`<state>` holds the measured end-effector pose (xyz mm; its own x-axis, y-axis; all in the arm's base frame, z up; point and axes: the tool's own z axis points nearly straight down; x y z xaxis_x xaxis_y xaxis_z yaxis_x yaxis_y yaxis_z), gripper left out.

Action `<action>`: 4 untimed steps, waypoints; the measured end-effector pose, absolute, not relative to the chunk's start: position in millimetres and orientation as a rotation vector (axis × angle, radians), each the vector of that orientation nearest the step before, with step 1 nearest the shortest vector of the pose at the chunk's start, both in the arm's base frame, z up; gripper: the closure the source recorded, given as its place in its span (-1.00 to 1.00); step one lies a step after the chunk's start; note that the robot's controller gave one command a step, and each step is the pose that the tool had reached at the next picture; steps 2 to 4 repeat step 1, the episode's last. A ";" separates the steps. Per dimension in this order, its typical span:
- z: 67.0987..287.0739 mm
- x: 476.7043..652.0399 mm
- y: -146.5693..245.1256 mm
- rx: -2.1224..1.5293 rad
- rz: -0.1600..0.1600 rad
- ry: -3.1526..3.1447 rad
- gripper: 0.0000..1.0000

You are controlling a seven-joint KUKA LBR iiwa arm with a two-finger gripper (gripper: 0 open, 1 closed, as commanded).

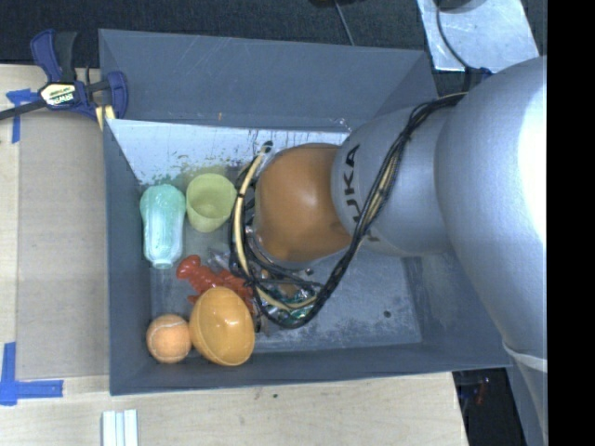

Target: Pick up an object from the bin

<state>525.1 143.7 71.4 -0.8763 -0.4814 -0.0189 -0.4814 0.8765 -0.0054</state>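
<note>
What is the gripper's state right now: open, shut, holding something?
Gripper: cannot be told; it sits low in the bin next to a red toy and an orange bowl.

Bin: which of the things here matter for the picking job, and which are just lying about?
Part of the job:
bin
arm
red toy and orange bowl, which lie nearest the arm's tip and so are probably the likeliest picks

Just lying about for now:
yellow-green cup
pale green bottle
orange ball
</note>
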 end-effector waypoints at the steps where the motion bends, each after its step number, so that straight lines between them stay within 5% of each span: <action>1: 73.1 543.1 142.0 -1.249 -0.001 2.854 1.00; 4: 73.1 543.1 142.0 -1.249 -0.001 2.854 1.00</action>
